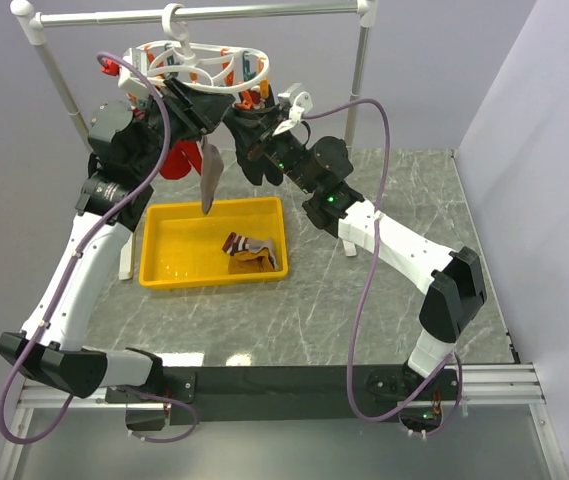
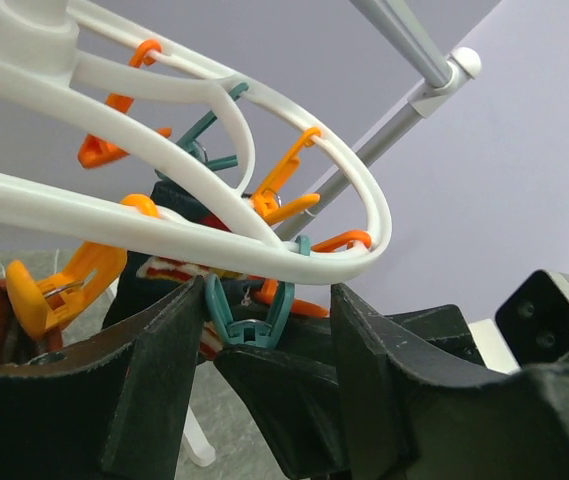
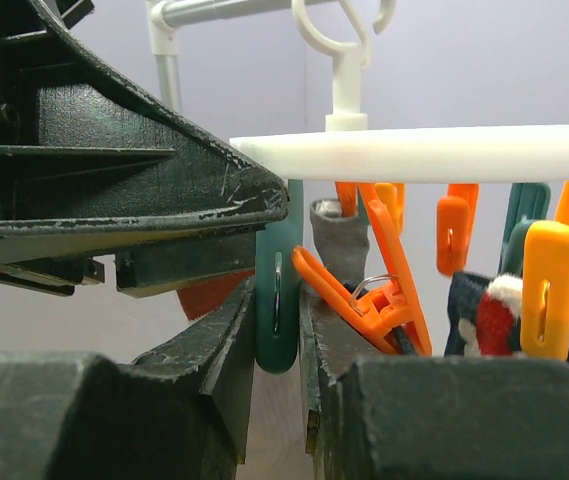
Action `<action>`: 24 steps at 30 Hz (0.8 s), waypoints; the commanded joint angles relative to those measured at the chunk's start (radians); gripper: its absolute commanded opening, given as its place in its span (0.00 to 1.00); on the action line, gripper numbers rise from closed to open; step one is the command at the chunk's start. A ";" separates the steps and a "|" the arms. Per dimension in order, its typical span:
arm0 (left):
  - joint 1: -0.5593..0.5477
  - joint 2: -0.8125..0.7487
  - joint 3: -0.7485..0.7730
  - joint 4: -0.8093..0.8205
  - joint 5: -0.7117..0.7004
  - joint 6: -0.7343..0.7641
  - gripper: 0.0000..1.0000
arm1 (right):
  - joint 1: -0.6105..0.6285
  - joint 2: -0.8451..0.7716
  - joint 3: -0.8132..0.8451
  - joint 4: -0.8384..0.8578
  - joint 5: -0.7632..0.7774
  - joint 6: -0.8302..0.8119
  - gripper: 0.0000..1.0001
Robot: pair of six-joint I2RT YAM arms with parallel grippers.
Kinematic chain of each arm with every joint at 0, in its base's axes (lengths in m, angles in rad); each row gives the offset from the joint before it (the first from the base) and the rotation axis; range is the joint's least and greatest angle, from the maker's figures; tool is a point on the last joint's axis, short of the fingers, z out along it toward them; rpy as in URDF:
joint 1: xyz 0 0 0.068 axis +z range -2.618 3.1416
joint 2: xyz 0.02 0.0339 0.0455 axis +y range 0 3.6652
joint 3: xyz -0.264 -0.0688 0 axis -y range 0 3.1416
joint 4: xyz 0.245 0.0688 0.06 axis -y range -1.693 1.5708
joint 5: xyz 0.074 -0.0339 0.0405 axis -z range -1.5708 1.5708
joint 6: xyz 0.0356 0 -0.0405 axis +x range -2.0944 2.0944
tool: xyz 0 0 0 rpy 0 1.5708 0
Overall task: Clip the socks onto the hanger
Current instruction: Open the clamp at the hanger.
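Observation:
The white oval hanger (image 1: 204,62) hangs by its hook from the rail, and both grippers are raised to it. My right gripper (image 3: 277,300) is shut on the flat sides of a teal clothespin (image 3: 278,290) dangling from the ring. My left gripper (image 2: 264,300) stands open around that same teal clothespin (image 2: 249,315). Its left finger touches one handle; the right finger is clear of the other. A grey sock (image 1: 207,175) hangs straight down just behind the pin, and what holds it is hidden. A red sock (image 1: 176,162) hangs beside it.
A yellow bin (image 1: 169,262) lies on the table below the hanger with brown striped socks (image 1: 249,250) in it. The white stand's rail (image 1: 194,14) and its two poles frame the hanger. Orange clothespins (image 3: 554,285) crowd around the teal one.

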 commanded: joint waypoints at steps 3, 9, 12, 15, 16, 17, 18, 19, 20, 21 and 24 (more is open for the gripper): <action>-0.013 0.008 0.035 0.010 -0.064 0.034 0.58 | 0.007 -0.039 0.034 -0.003 0.033 -0.035 0.11; -0.029 0.025 0.059 -0.016 -0.100 0.047 0.55 | 0.014 -0.030 0.043 -0.010 0.047 -0.076 0.11; -0.034 0.031 0.070 -0.027 -0.120 0.055 0.53 | 0.017 -0.026 0.048 -0.014 0.048 -0.081 0.10; -0.036 0.034 0.073 -0.027 -0.123 0.058 0.49 | 0.017 -0.023 0.049 -0.009 0.048 -0.084 0.10; -0.036 0.037 0.073 -0.025 -0.123 0.058 0.48 | 0.017 -0.021 0.049 -0.007 0.048 -0.084 0.10; -0.037 0.037 0.072 -0.025 -0.126 0.061 0.45 | 0.019 -0.018 0.054 -0.010 0.044 -0.085 0.10; -0.036 0.039 0.072 -0.024 -0.127 0.060 0.43 | 0.017 -0.016 0.057 -0.012 0.042 -0.090 0.10; -0.036 0.039 0.072 -0.022 -0.132 0.058 0.40 | 0.017 -0.016 0.063 -0.015 0.041 -0.090 0.10; -0.036 0.037 0.072 -0.021 -0.138 0.055 0.37 | 0.017 -0.015 0.063 -0.015 0.039 -0.092 0.10; -0.036 0.039 0.070 -0.013 -0.141 0.054 0.35 | 0.017 -0.015 0.063 -0.015 0.039 -0.095 0.10; -0.036 0.031 0.052 0.007 -0.161 0.043 0.28 | 0.019 -0.016 0.061 -0.018 0.038 -0.096 0.13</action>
